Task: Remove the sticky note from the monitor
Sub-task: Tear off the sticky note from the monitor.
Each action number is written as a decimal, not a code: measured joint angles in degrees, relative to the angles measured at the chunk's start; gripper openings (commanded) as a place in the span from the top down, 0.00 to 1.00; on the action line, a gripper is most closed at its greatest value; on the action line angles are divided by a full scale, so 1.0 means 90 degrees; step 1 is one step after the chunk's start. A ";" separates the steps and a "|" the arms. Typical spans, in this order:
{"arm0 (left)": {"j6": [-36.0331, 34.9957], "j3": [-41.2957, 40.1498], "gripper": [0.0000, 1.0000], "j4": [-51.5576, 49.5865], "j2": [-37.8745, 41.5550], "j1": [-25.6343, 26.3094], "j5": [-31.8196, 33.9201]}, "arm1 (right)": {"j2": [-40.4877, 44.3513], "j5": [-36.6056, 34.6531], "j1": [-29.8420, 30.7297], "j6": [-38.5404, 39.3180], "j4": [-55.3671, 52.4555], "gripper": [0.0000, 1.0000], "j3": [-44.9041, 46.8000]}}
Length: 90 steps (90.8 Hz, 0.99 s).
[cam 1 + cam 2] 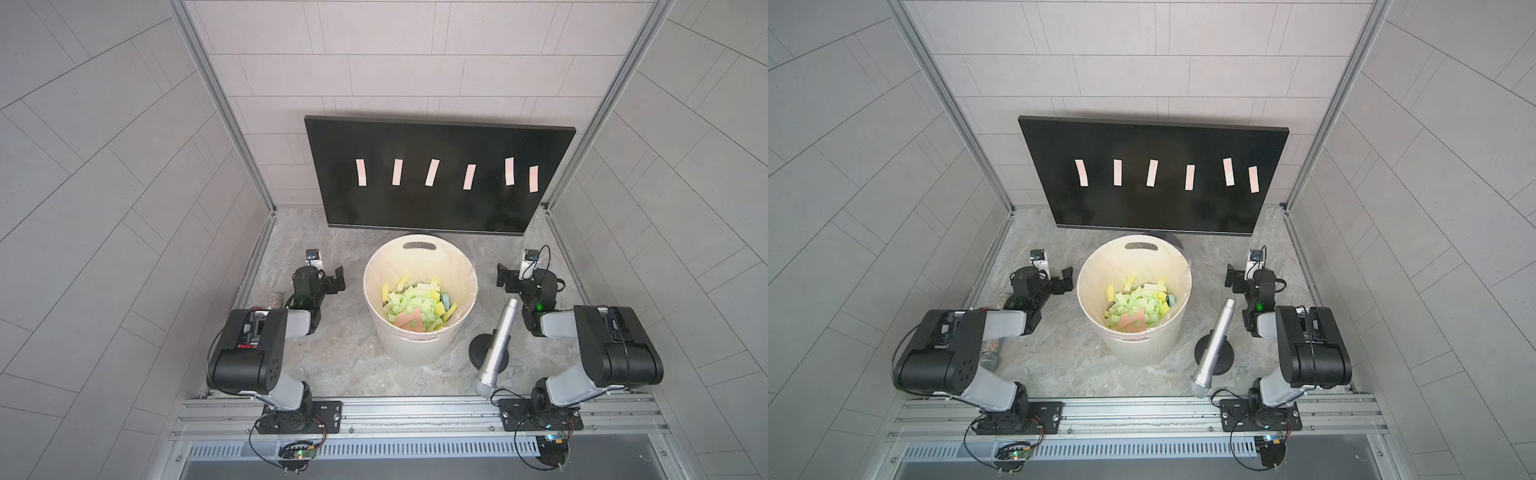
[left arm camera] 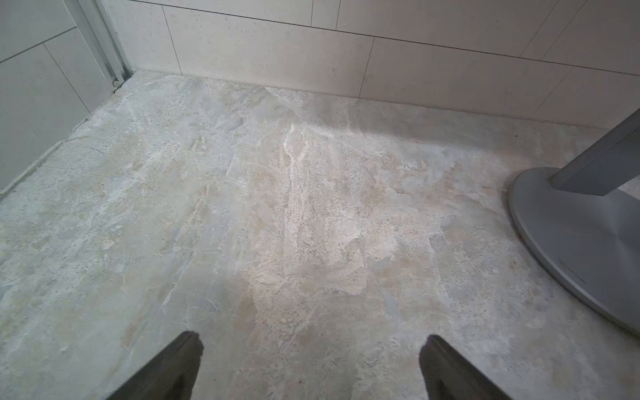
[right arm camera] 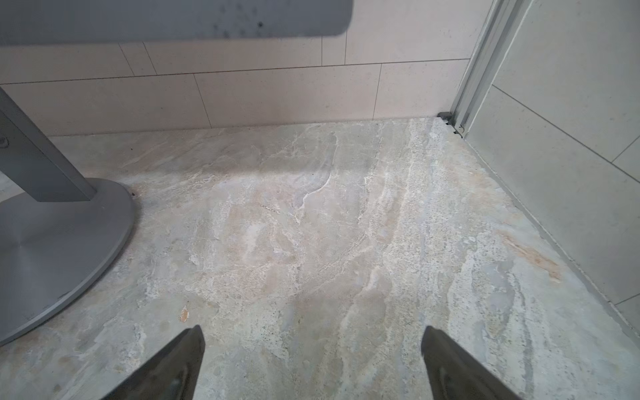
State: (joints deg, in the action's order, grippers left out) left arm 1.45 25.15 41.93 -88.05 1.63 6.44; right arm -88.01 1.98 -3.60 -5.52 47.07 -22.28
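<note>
The monitor (image 1: 415, 137) (image 1: 1142, 137) stands at the back of the table, dark and blank, in both top views. Several pale pink sticky notes run in a row across its screen, from the leftmost sticky note (image 1: 362, 172) to the rightmost (image 1: 534, 179). My left gripper (image 1: 338, 280) (image 2: 311, 343) hovers low over the table to the left of the bucket, open, with nothing between its fingertips (image 2: 194, 341). To the bucket's right my right gripper (image 1: 503, 276) (image 3: 311, 334) is also open and empty. Both are well short of the screen.
A cream bucket (image 1: 419, 249) holding several discarded coloured notes stands in the middle, in front of the monitor. A silver microphone (image 1: 498, 345) leans on a round black stand near my right arm. The monitor's grey foot (image 2: 571, 242) (image 3: 52, 242) shows in both wrist views. Tiled walls close in three sides.
</note>
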 measured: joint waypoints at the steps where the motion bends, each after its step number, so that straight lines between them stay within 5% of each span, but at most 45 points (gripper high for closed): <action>1: 0.0000 0.0000 0.00 0.0000 0.0000 0.0000 0.0000 | 0.0000 0.0000 0.0000 0.0000 0.0002 0.00 0.0000; 60: -0.0002 0.0007 0.00 -0.0027 0.0005 0.0002 0.0017 | 0.0000 0.0000 0.0000 0.0000 0.0002 0.00 0.0000; 90: 0.0877 0.2217 0.00 -0.3262 0.0714 0.0041 0.0835 | 0.1792 -0.0471 0.0012 -0.0432 -0.2183 0.00 -0.0843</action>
State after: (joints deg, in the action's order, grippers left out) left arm 9.34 45.10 12.58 -81.62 2.00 13.96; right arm -71.88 -2.26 -3.49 -9.41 27.42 -29.87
